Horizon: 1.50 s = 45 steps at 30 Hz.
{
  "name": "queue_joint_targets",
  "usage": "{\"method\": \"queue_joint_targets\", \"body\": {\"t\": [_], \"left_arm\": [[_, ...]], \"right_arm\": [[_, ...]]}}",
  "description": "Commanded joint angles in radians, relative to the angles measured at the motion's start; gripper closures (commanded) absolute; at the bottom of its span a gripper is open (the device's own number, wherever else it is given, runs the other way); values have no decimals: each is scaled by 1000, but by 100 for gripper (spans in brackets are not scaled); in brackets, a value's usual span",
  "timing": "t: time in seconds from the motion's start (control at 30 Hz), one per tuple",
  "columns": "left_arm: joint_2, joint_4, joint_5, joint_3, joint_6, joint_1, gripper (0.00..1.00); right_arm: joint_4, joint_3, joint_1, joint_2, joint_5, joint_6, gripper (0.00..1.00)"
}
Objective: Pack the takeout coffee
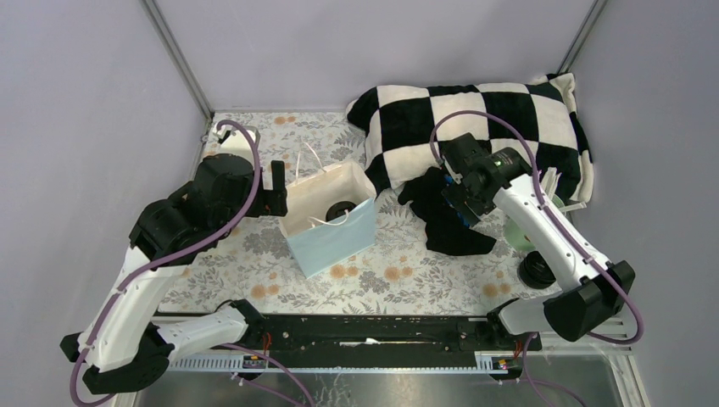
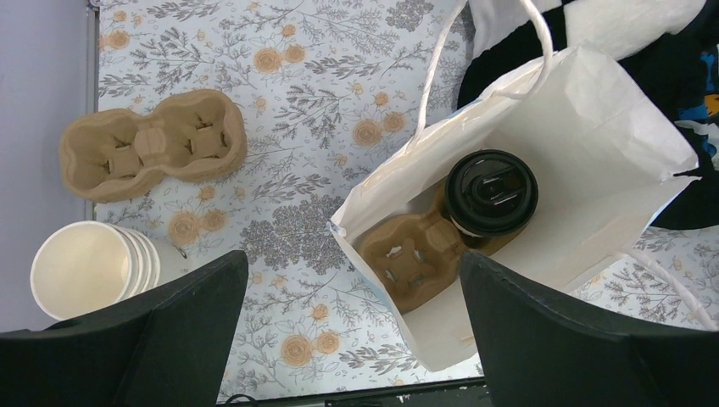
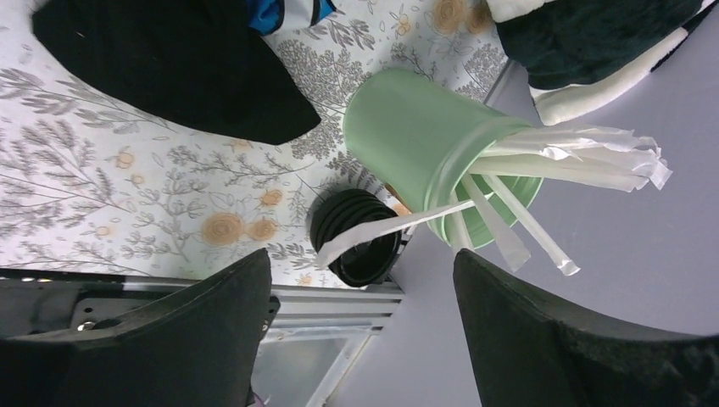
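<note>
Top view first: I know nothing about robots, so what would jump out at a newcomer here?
Probably the big black-and-white checkered pillow at the far right. Next, the pale blue paper bag standing open in the middle; the left wrist view looks down into it at a black-lidded coffee cup seated in a cardboard carrier. Further right, a mint-green cup bristles with white straws.
</note>
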Motion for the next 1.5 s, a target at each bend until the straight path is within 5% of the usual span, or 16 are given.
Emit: {"method": "queue_joint_targets", "body": {"t": [0.0,0.17,0.33,0.6,0.83,0.93,1.07,1.23,1.47], "left_arm": [[8,20,-18,52,-14,-4,1],[10,-3,-29,78,-23,-3,1],[23,-30,-52,122,-18,-5,1],[31,-44,-66,161,-17,-3,1],[52,-50,-79,183,-24,-3,1],[69,-55,-82,218,-38,-3,1],[84,-59,-85,277,-74,-4,1],[67,-46,-119,341,-128,-3,1],[-8,-17,-139,321,-185,-5,1]], "right_arm": [[24,-46,18,25,87,-41,18],[52,-95,20,84,201,-48,31],[50,-66,29,123,289,-17,66],[-177,157,125,103,152,171,93],[-204,554,191,56,60,235,98],[-11,650,191,21,-101,236,100],[328,577,191,-38,-511,339,100],[635,510,191,52,-880,714,100],[821,424,321,148,-901,849,100]]}}
